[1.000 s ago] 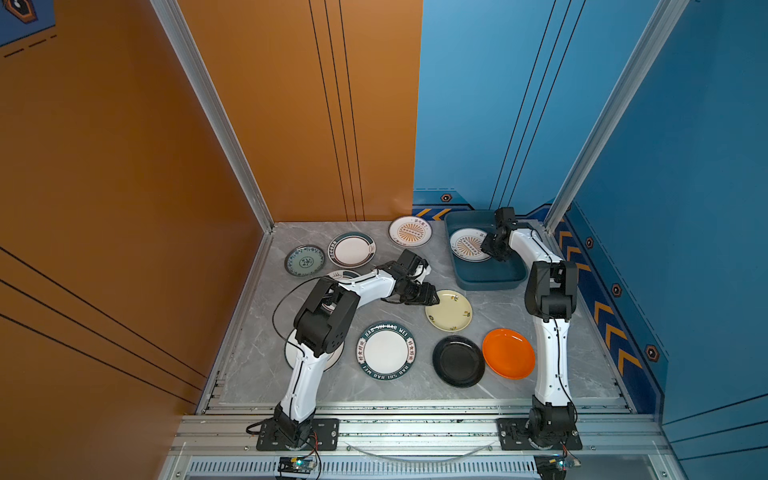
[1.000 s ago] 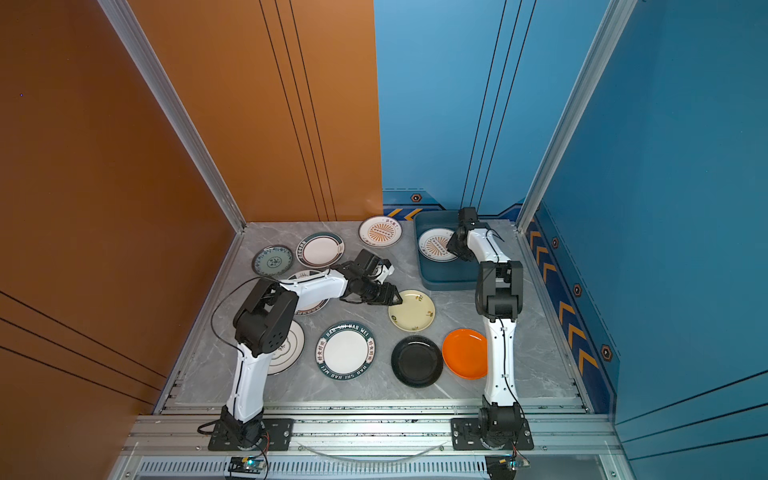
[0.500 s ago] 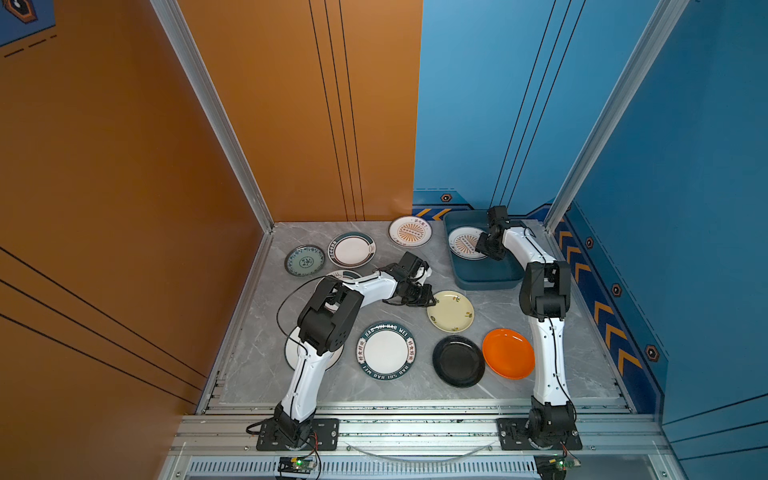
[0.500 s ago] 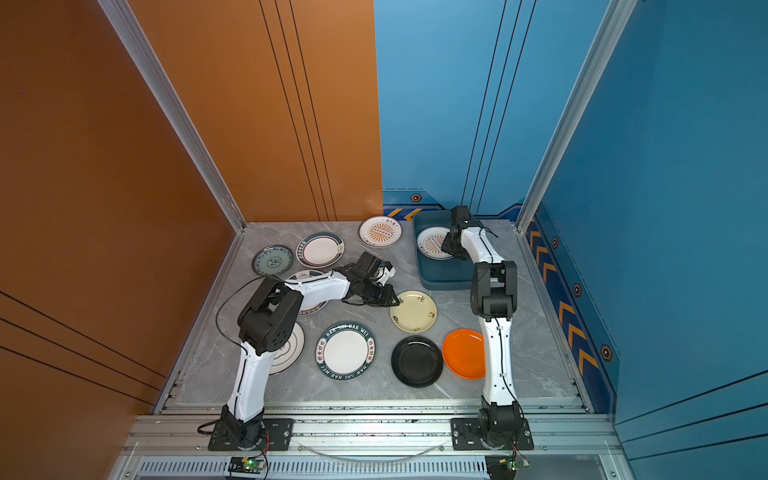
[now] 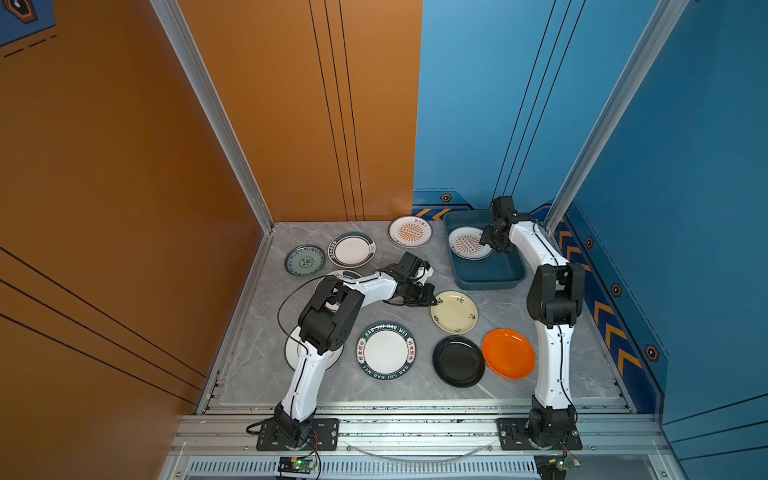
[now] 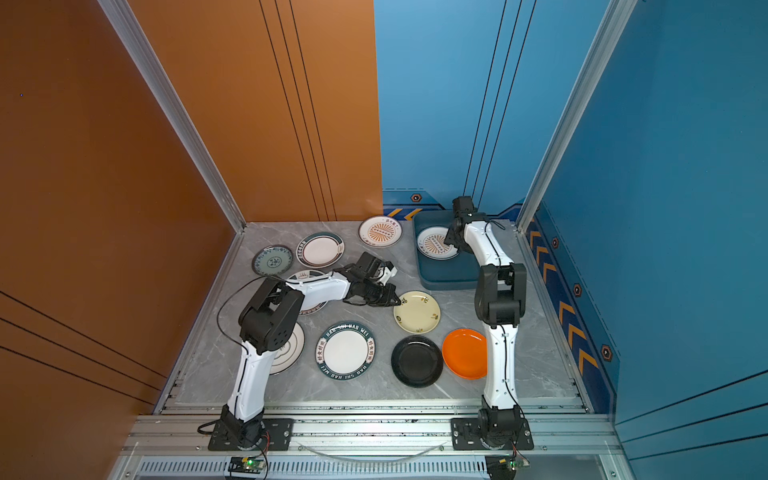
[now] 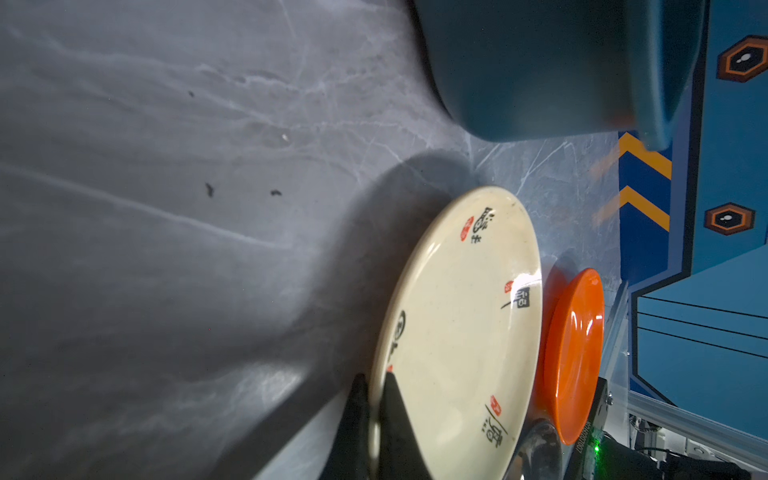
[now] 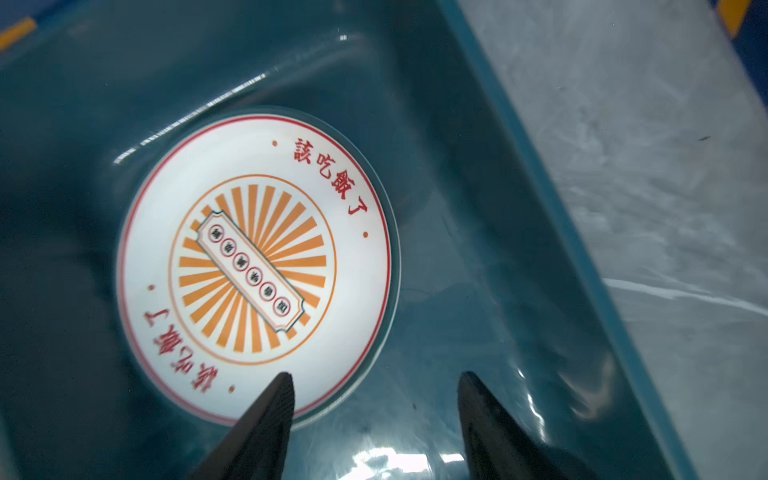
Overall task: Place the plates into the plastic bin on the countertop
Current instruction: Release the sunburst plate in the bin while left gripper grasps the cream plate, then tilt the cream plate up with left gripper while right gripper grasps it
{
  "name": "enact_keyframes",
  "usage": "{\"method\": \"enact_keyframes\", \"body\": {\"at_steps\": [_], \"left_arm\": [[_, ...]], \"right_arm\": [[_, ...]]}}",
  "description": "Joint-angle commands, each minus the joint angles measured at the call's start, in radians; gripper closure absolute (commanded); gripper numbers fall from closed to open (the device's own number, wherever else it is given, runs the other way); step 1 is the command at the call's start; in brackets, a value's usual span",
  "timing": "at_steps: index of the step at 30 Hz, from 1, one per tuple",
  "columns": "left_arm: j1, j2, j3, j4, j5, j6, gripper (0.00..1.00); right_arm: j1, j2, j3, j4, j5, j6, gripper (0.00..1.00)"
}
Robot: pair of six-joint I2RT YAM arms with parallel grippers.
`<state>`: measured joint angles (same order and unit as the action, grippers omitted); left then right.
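The cream plate (image 5: 454,311) lies on the desk (image 5: 519,303), between the plastic bin (image 5: 486,282) and the black plate (image 5: 458,361). My left gripper (image 7: 374,376) has it by the rim on the arm's side. In the left wrist view one finger sits on top of the rim and the other beneath it, pinched tight. A second ago those jaws stood wide at that same edge, so the clamp is new. I cannot tell whether the plate has left the desk.

In the bin, the sunburst plate (image 8: 257,266) lies flat in the far half. My right gripper (image 8: 376,376) hangs over its edge with the jaws spread and nothing between them. One fingertip is above the plate's rim and the other above bare bin floor. These jaws were narrower a second ago.

The cream plate's near rim comes close to the black plate, with a thin strip of desk between them. Bare desk runs from the cream plate to the bin's near wall. The bin's nearer half shows only its own floor. A second sunburst plate (image 5: 410,231) sits just beside the bin's far left corner. The green-lettered plate (image 5: 386,350) lies near the front rail, left of the black plate.
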<state>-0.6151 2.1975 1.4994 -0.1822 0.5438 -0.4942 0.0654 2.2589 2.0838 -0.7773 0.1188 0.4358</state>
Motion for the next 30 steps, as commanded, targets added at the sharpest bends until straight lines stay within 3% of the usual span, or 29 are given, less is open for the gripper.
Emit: {"method": "enact_keyframes", "body": {"at_steps": [1,6,10,16,30], "left_arm": [[0.015,-0.006,-0.043,-0.027,-0.015,0.009,1.0],[0.051,-0.077,-0.111,-0.017,0.036,0.018,1.0],[0.081,-0.169,-0.201,0.017,0.077,0.024,1.0],[0.125,-0.264,-0.262,0.069,0.128,-0.013,1.0],[0.16,-0.431,-0.224,0.023,0.146,-0.038,1.0]], "right_arm": [[-0.001,-0.157,-0.092,-0.009,0.032,-0.029,0.34],[-0.012,-0.412,-0.349,0.073,-0.101,-0.054,0.34],[-0.025,-0.592,-0.566,0.147,-0.322,-0.109,0.34],[-0.011,-0.77,-0.85,0.301,-0.621,-0.094,0.34],[0.109,-0.809,-1.052,0.422,-0.727,-0.037,0.35]]}}
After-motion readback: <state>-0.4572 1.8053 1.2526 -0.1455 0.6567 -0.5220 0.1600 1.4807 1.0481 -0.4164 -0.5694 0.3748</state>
